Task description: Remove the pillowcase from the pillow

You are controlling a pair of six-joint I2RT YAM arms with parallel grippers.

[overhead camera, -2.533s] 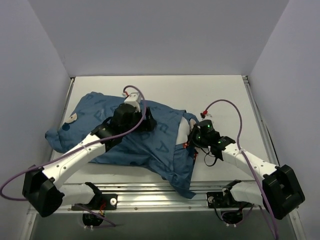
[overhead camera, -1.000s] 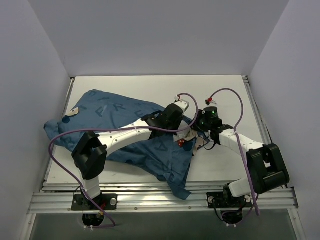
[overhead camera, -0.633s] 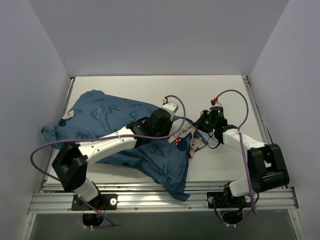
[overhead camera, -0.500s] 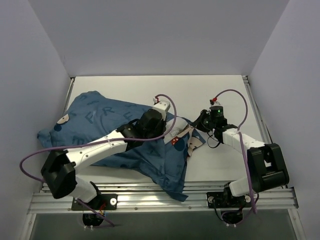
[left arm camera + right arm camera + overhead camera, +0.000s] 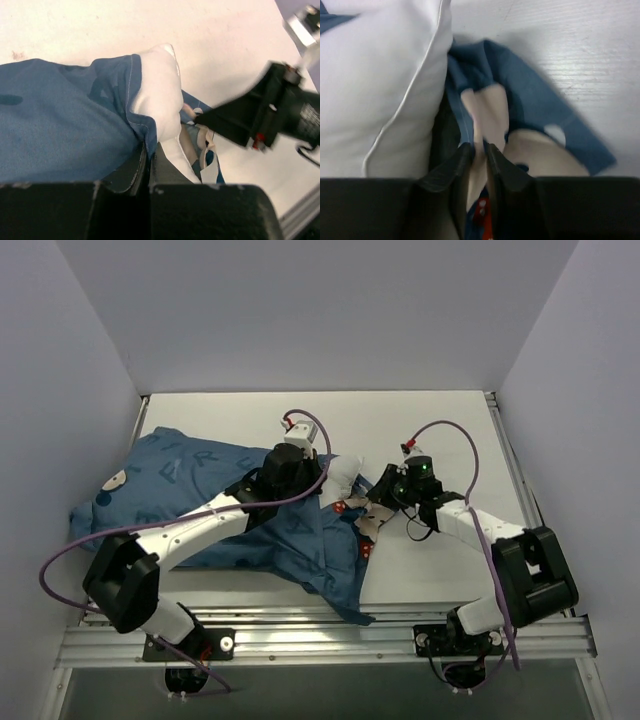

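Both pinched shut: left gripper [image 5: 150, 157] on hem of blue printed fabric pillowcase [image 5: 60, 130] by plump white pillow [image 5: 157, 85], right gripper [image 5: 479, 150] anchoring flap, likely for peeling.

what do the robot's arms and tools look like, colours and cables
The left arm and right arm match: white tube links joined by chunky black joints. A thin purple cable loops loosely along each to a small white plug with red near the wrist. Green lights glow on the right wrist. The left tool and right tool each have two plain black fingers.
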